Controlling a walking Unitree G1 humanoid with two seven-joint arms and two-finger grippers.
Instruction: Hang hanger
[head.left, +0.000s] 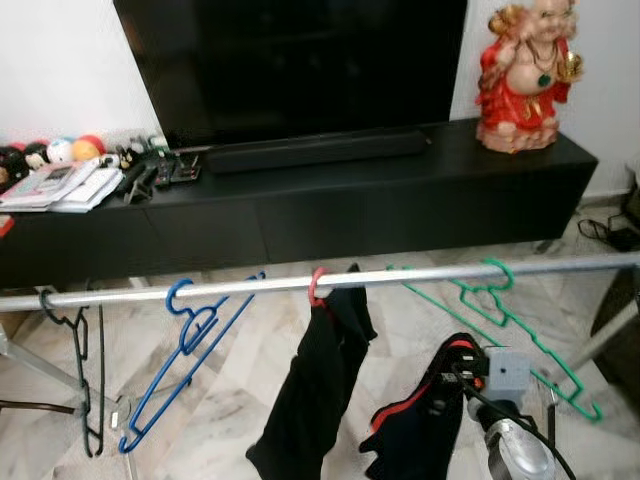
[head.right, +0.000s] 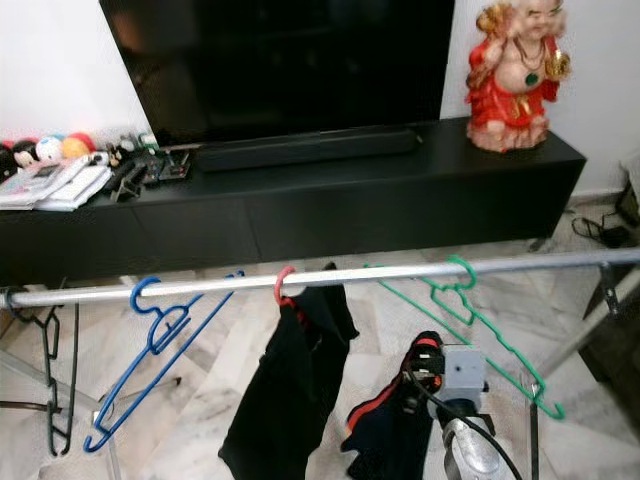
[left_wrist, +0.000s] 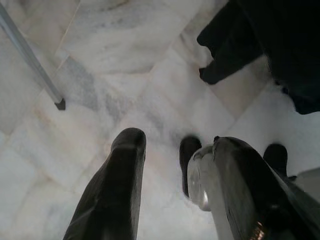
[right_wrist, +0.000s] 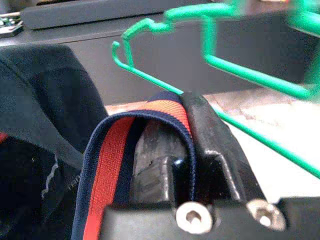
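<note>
We see a silver drying rail (head.left: 300, 283) running left to right in front of a black TV console (head.left: 300, 215). Our right gripper (right_wrist: 167, 145) sits low, just below the rail, its black fingers closed on a navy garment with a red stripe (right_wrist: 107, 165). The green hanger (head.left: 505, 320) (empty, already hooked on) hangs from the rail just beyond and above those fingers, its long axis slanting down toward the right. The right arm is clearly the nearer one. Our left gripper (left_wrist: 160, 175) points at the marble floor (left_wrist: 125, 75), fingers apart and empty.
</note>
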